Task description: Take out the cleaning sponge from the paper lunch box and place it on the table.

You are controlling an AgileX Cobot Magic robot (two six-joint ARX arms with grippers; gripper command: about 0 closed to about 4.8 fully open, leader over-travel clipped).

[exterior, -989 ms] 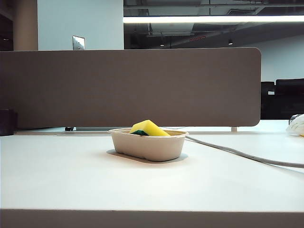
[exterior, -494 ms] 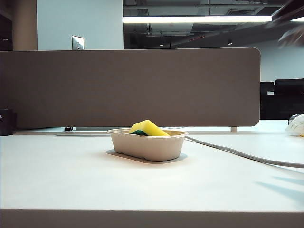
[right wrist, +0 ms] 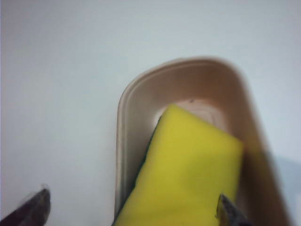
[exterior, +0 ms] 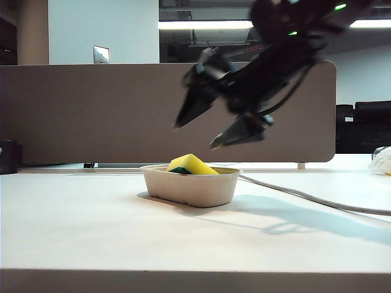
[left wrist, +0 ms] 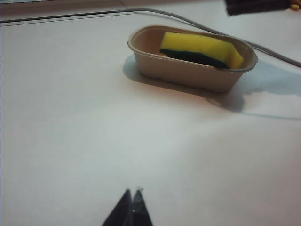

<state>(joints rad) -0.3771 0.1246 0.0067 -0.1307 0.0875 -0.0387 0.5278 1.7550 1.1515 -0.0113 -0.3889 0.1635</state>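
Observation:
The paper lunch box (exterior: 189, 188) sits mid-table on the white table (exterior: 91, 232). The cleaning sponge (exterior: 193, 165) leans tilted inside it, yellow with a dark green face, one corner above the rim. My right gripper (exterior: 195, 135) hangs open just above the box, touching nothing. In the right wrist view its fingers straddle the sponge (right wrist: 188, 169) and the box rim (right wrist: 121, 132), the gripper (right wrist: 134, 202) spread wide. My left gripper (left wrist: 131, 193) is shut and empty, low over bare table, well short of the box (left wrist: 188, 73) and sponge (left wrist: 202, 47).
A grey-brown partition panel (exterior: 122, 110) stands across the back. A grey cable (exterior: 305, 196) runs from behind the box toward the right edge. A dark object (exterior: 7, 155) sits at the far left and a white-yellow item (exterior: 382, 160) at the far right.
My right arm has swung in from the upper right and now hangs over the box with its jaws spread. The box and sponge have not moved.

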